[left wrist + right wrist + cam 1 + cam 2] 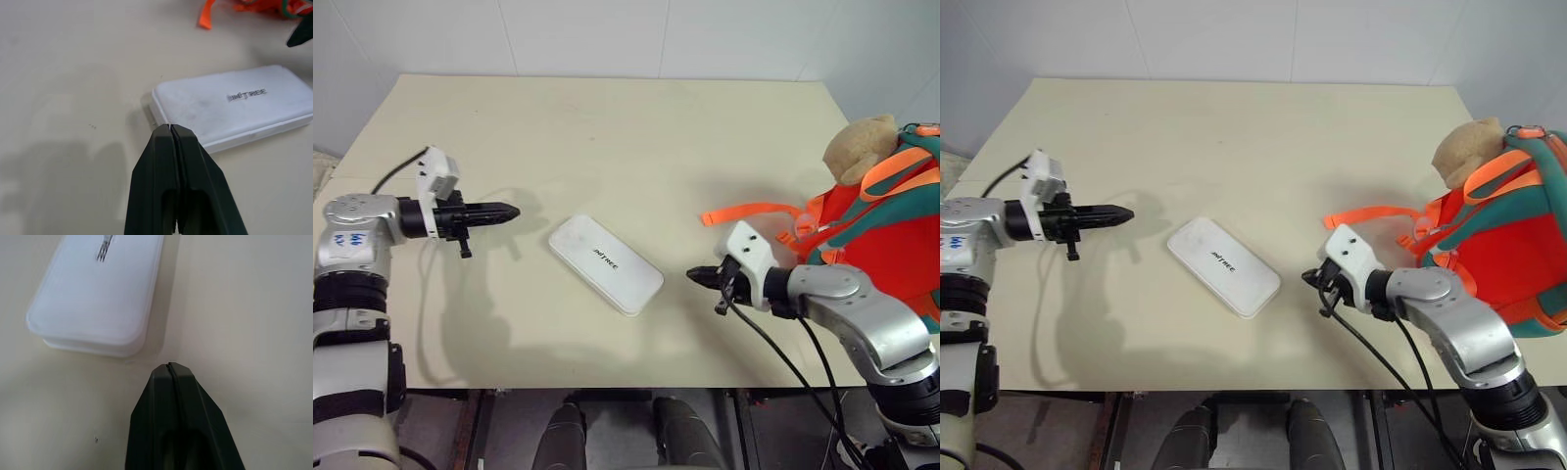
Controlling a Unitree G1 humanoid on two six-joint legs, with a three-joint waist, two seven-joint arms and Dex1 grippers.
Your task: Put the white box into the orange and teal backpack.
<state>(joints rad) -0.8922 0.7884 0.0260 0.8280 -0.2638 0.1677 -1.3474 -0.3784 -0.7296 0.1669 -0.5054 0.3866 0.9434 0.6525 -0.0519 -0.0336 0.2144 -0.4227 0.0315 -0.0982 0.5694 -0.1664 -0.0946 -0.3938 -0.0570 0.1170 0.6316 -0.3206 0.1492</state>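
Observation:
The white box [605, 263] lies flat in the middle of the cream table [607, 127], dark lettering up, and is seen close in both wrist views [234, 105] [100, 293]. My left gripper [512, 211] hovers a short way off the box's left end, pointing at it, fingers shut and empty. Off the box's right end hangs my right gripper [693, 276], also shut and empty, a small gap from it. The orange and teal backpack [886, 230] stands at the table's right edge, behind my right arm, with a tan plush bear [860, 145] on top.
An orange webbing strap [749, 211] trails from the backpack across the table toward the box. A black cable [773, 352] hangs from my right wrist over the table's front edge. A white wall stands behind the table.

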